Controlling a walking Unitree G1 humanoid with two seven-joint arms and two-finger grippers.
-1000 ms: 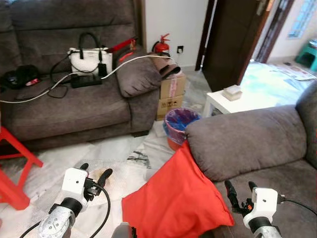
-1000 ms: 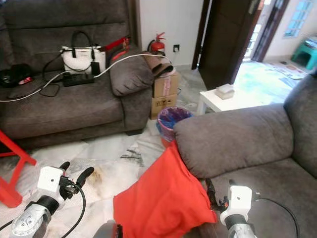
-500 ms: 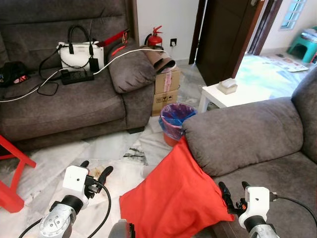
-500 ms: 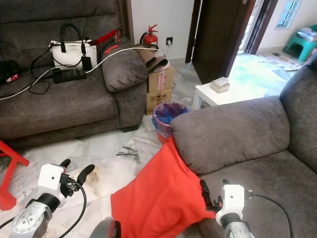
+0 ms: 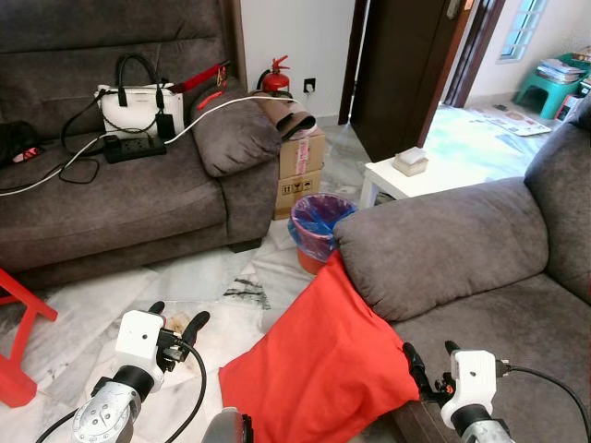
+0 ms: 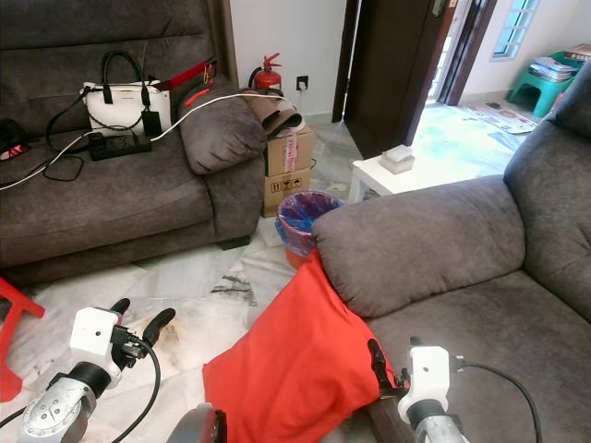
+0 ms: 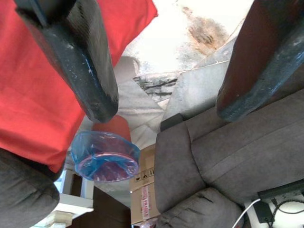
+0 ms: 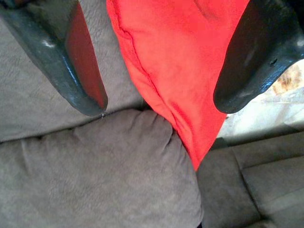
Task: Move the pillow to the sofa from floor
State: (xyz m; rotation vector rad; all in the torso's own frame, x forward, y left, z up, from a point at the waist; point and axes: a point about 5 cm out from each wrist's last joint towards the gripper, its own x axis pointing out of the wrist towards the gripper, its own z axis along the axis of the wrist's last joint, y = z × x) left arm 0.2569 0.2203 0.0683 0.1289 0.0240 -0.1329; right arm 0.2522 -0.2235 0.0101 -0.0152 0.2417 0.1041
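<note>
A red pillow [image 5: 319, 355] lies on the floor, its upper corner leaning against the armrest [image 5: 434, 245] of the grey sofa on my right. Low in the left eye view, my left gripper [image 5: 178, 314] is open over bare floor, to the left of the pillow. My right gripper [image 5: 428, 351] is open just beside the pillow's right edge, in front of the sofa seat [image 5: 526, 323]. In the right wrist view the pillow [image 8: 175, 57] shows between the fingers [image 8: 71, 61] and nothing is gripped.
A second grey sofa [image 5: 111, 203] at the back left carries a white handbag [image 5: 138, 103], a power strip and cables. A cardboard box [image 5: 300, 166], a blue-lined bin [image 5: 319, 221], a fire extinguisher [image 5: 272, 78] and a white side table [image 5: 406, 175] stand behind the pillow. A red stool leg [image 5: 18, 341] is at the left.
The whole picture has shifted, so the camera has moved and shows more of the right sofa. Both grippers hold the same open pose, and the pillow lies as before.
</note>
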